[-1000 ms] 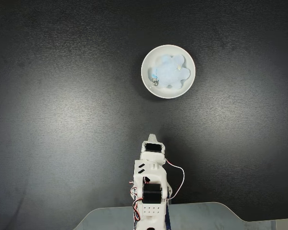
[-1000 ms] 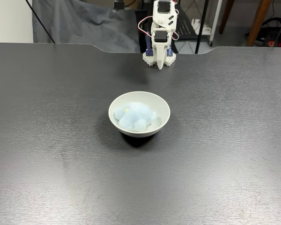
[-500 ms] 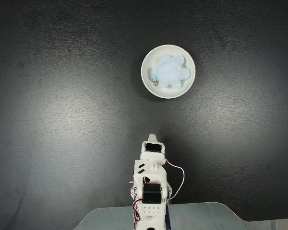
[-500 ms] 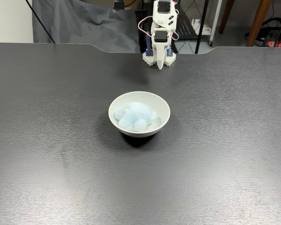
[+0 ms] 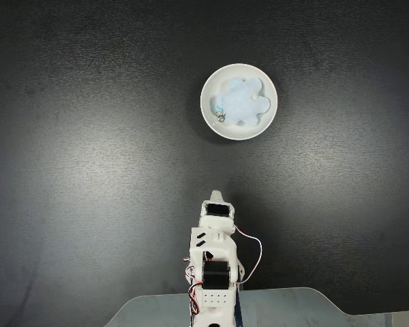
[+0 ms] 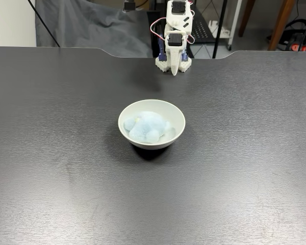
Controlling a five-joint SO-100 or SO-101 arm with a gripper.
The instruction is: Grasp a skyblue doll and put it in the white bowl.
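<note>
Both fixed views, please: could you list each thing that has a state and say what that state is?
Fluffy sky-blue plush doll: lying inside the bowl, not held.
Glossy round white bowl: upright on the table, holding the doll.
White two-finger gripper: folded back near the arm's base, well apart from the bowl, holding nothing; fully shut.
Dark table: bears the bowl.

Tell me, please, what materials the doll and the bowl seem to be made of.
The skyblue doll looks like soft plush: fuzzy, matte surface, with a small shiny metal ring. The white bowl looks like glazed ceramic or glossy plastic: a smooth, evenly white wall.
</note>
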